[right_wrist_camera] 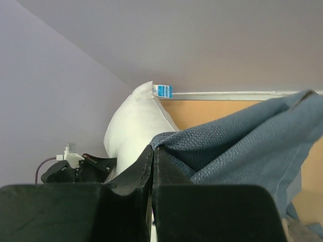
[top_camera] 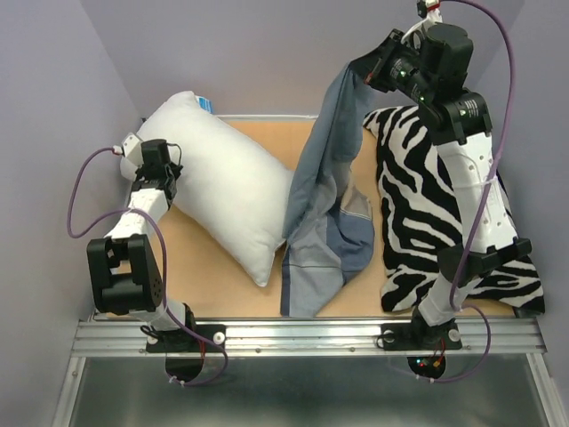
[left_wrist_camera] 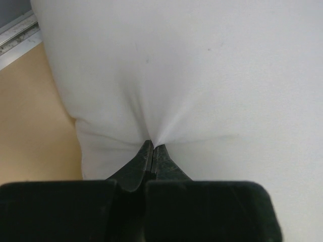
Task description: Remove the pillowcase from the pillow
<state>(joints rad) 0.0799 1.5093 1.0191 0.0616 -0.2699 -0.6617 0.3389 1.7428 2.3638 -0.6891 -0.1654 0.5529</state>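
Closed black fingers of the left pincer (left_wrist_camera: 153, 148) pinch a small fold of the pillow (left_wrist_camera: 202, 75), and the white skin puckers in creases toward the tips. That says the pillow is soft and yielding: a pinch gathers only its cover, so I judge it a fair anchor against a gentle pull but likely to slip under a hard one.

On the other side, the right pincer (right_wrist_camera: 153, 151) is clamped on an edge of the pillowcase (right_wrist_camera: 242, 146) and holds it high. The cloth is limp and light, with a coarse weave that should grip well. From above it hangs in long folds down to the surface (top_camera: 222, 285), its lower end heaped between the pillow and the zebra-print cushion (top_camera: 418, 205). The pillow looks bare along its whole length, its side just touching the hanging cloth, so the case seems to be off it.

A hem or corner is the best hold, since a mid-panel grab would only bunch.

Farther back, the blue tag (right_wrist_camera: 162, 91) marks the pillow's far corner by the wall.
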